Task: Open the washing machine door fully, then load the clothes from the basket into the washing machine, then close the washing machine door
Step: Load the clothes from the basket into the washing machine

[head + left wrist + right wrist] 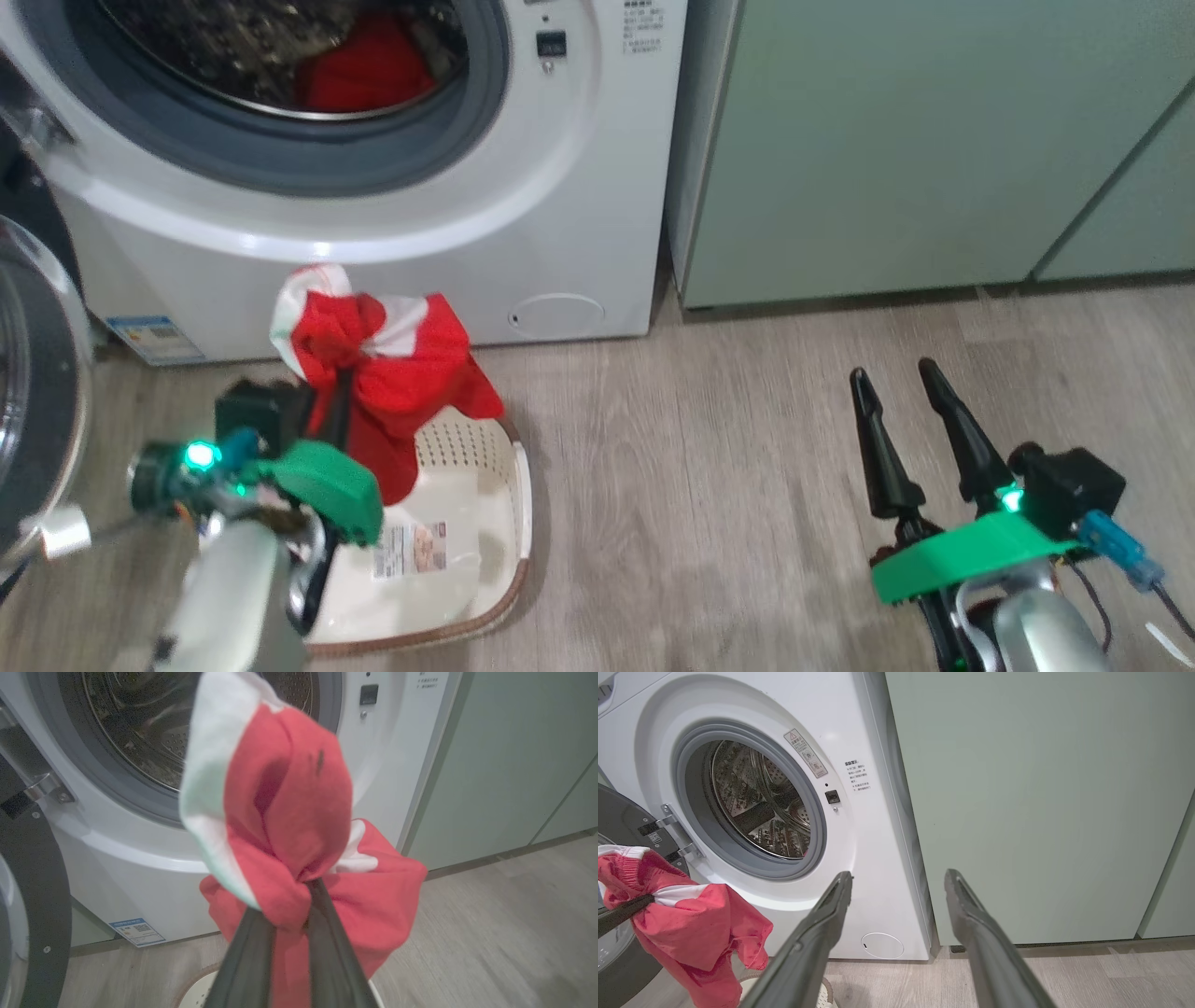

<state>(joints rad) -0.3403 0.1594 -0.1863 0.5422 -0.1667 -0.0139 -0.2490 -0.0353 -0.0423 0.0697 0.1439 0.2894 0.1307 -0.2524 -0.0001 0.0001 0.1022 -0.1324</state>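
My left jaws pinched tight on the clothes (401, 373), hanging above the basket (490, 448); right jaws stood wide, empty.

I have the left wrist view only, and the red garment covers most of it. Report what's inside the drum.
Observer: The head view shows something red low inside the drum.
Operator: Now check the basket.
Observer: The basket sits on the floor below the held garment. The part of its bottom that shows carries just a sticker.
Operator: Give me the right gripper.
Observer: The right gripper is open and empty, over the floor in front of the green cabinet.
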